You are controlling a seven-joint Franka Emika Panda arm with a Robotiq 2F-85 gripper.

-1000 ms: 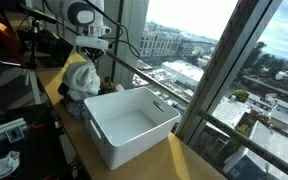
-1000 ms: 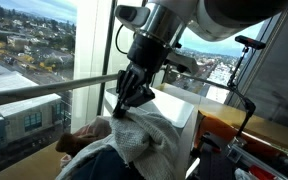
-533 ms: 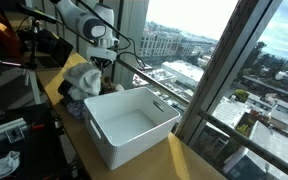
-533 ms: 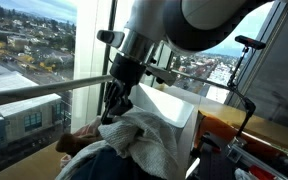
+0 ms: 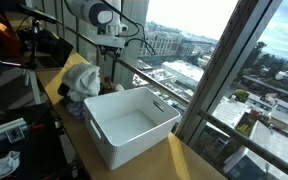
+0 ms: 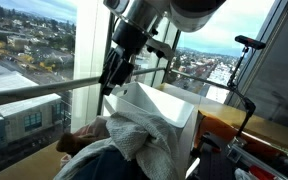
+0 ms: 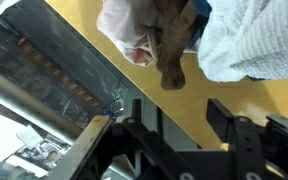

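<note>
Your pincer hangs apart, gripping nothing, over the crumpled white-and-brown cloth heap lying on the table beside the white plastic bin.

Cloth pile sits on the table, just beside the far end of the bin. The window runs alongside both. The gripper hangs above the pile's window-side edge, clear of it.

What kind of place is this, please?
Probably a lab or office on a high floor: tall windows look over city roofs, and a wooden table holds a white bin.
</note>
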